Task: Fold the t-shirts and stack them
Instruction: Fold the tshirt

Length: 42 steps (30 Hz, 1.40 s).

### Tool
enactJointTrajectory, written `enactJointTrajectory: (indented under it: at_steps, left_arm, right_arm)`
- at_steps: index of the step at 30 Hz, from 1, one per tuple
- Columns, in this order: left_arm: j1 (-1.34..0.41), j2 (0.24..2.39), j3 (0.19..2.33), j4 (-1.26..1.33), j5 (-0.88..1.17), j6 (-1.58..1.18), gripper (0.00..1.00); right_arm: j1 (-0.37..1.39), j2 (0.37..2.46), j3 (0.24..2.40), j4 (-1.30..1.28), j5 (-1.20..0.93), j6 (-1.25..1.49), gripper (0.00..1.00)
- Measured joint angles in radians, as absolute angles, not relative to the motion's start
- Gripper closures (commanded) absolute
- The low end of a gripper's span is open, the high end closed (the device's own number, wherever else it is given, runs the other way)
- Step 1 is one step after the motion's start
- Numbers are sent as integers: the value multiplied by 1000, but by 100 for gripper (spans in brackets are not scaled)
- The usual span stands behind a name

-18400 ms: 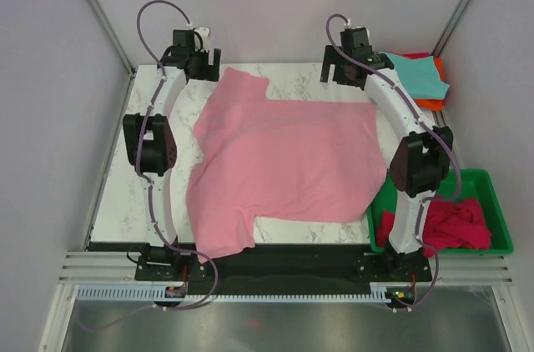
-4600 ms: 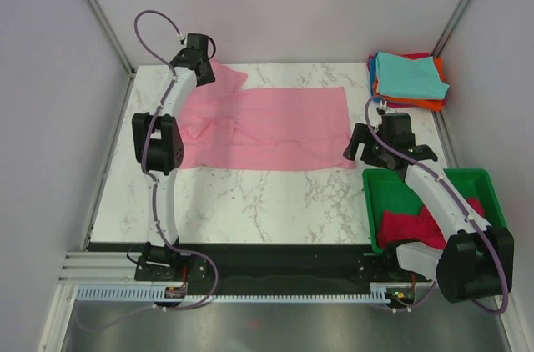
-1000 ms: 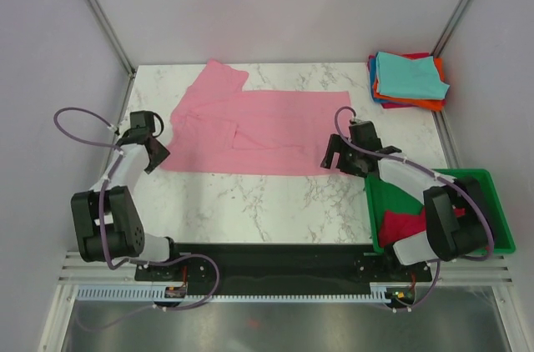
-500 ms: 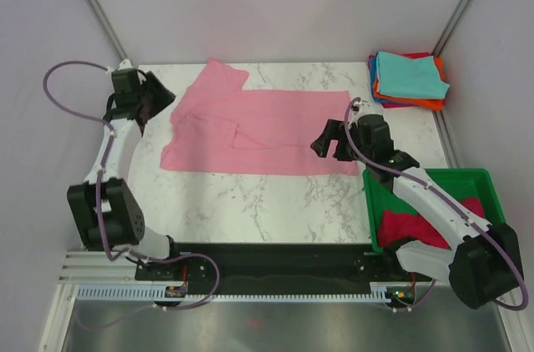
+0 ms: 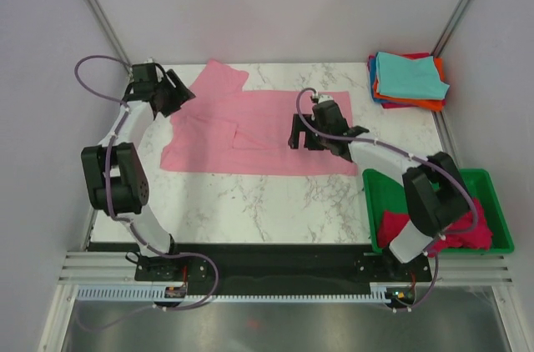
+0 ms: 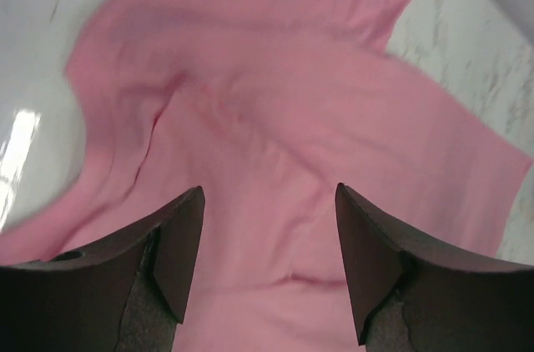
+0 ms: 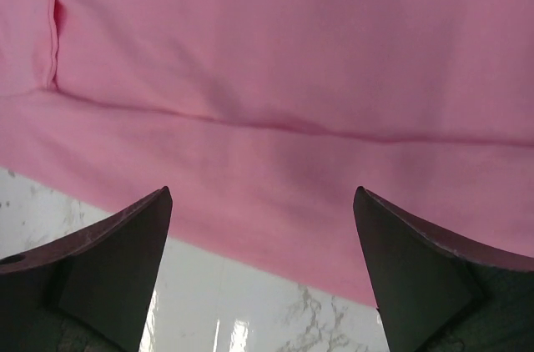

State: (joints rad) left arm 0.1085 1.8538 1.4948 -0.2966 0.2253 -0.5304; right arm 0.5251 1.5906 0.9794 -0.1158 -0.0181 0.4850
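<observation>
A light pink t-shirt point(image 5: 250, 127) lies folded into a long band across the marble table, a sleeve sticking out at its far left. My left gripper point(image 5: 177, 98) is open and empty above the shirt's left end; the left wrist view shows wrinkled pink cloth point(image 6: 275, 135) between its fingers. My right gripper point(image 5: 302, 133) is open and empty over the shirt's right part; the right wrist view shows the shirt's near edge point(image 7: 275, 202) and bare table below. A stack of folded t-shirts point(image 5: 407, 79), teal on top over orange, blue and red, sits at the far right corner.
A green plastic bin point(image 5: 476, 181) at the near right holds crumpled magenta shirts point(image 5: 455, 231). Bare marble table point(image 5: 250, 210) stretches in front of the pink shirt. Metal frame posts rise at the back corners.
Both arms have swung in over the pink shirt: the left gripper from the table's left edge to the shirt's left end, the right gripper leftward onto its right part. The shirt has not moved.
</observation>
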Motion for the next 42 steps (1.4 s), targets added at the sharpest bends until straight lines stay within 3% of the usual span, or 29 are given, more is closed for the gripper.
enactJointTrajectory:
  at_steps: [4, 9, 21, 24, 27, 28, 30, 36, 42]
  left_arm:
    - [96, 1567, 1173, -389, 107, -561, 23]
    - [158, 1375, 992, -433, -2, -587, 22]
    - [207, 1541, 829, -393, -70, -723, 28]
    - [207, 1551, 827, -359, -85, -744, 35]
    - [207, 1556, 823, -344, -104, -761, 63]
    - [207, 1559, 821, -339, -109, -763, 85]
    - [208, 1563, 817, -331, -118, -766, 98]
    - [210, 1534, 811, -343, -133, -756, 98]
    - [250, 1342, 803, -450, -142, -693, 98]
  right_arm:
    - [521, 1716, 1143, -184, 84, 485, 2]
    - [497, 1704, 1101, -252, 147, 505, 2]
    - [388, 1472, 953, -318, 126, 498, 2]
    - [380, 1432, 939, -316, 115, 492, 2]
    - [371, 1404, 914, -319, 109, 485, 2]
    - [368, 1394, 902, -321, 106, 482, 2]
    - [358, 1383, 883, -326, 105, 480, 2]
    - [323, 1374, 867, -339, 94, 475, 2]
    - [314, 1309, 866, -358, 94, 480, 2]
